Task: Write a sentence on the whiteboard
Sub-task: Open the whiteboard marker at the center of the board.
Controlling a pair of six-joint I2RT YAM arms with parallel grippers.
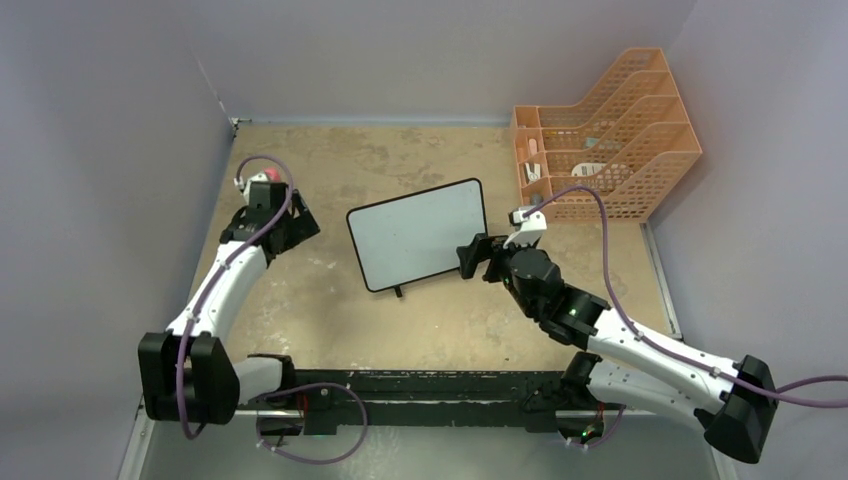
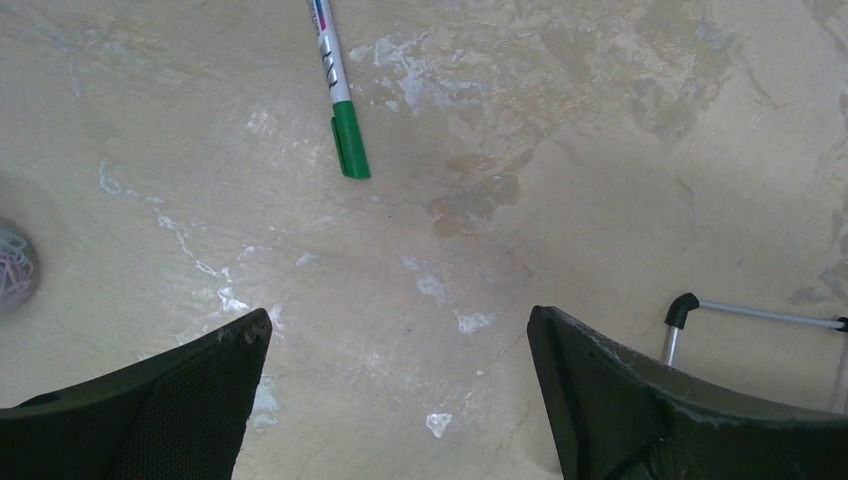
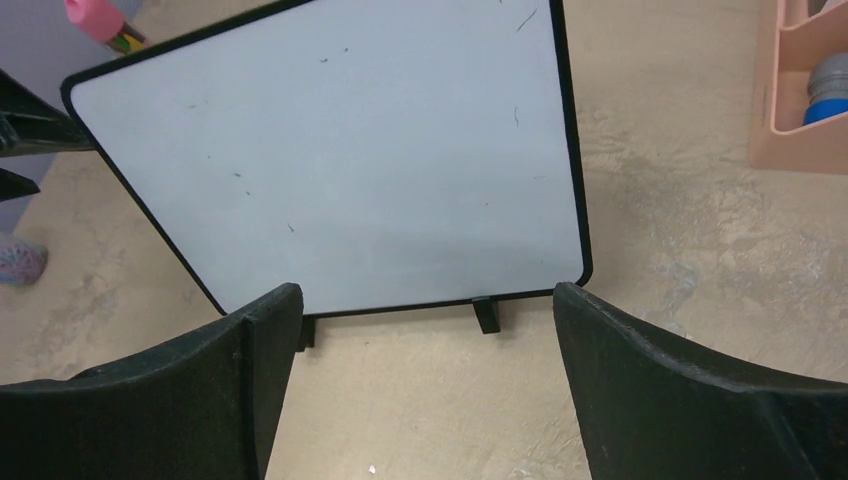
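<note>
Listing whiteboard, both grippers, table items

1. Whiteboard [image 1: 418, 235]: you have it at mid-table [image 1: 330, 160], turned askew to the table edges, between the two grippers. It is small and rectangular, with a white face, a thin black frame and rounded corners. The right wrist view shows you two short black feet under its near edge and a few faint dark flecks on the face [image 3: 340, 160].
2. Right gripper [image 1: 470, 258]: it sits just beside the board's near right corner. Your wrist view shows its fingers [image 3: 650, 390] spread wide with nothing between them, facing the board's footed edge.
3. Left gripper [image 1: 290, 225]: it is left of the board and apart from it, released and empty. Its fingers [image 2: 180, 400] stand wide over bare tabletop.
4. Marker [image 2: 338, 85]: white barrel, green cap, lying on the table ahead of your left gripper.
5. Rack [image 1: 610, 130]: orange mesh, at the far right corner, well apart from the board.
</note>
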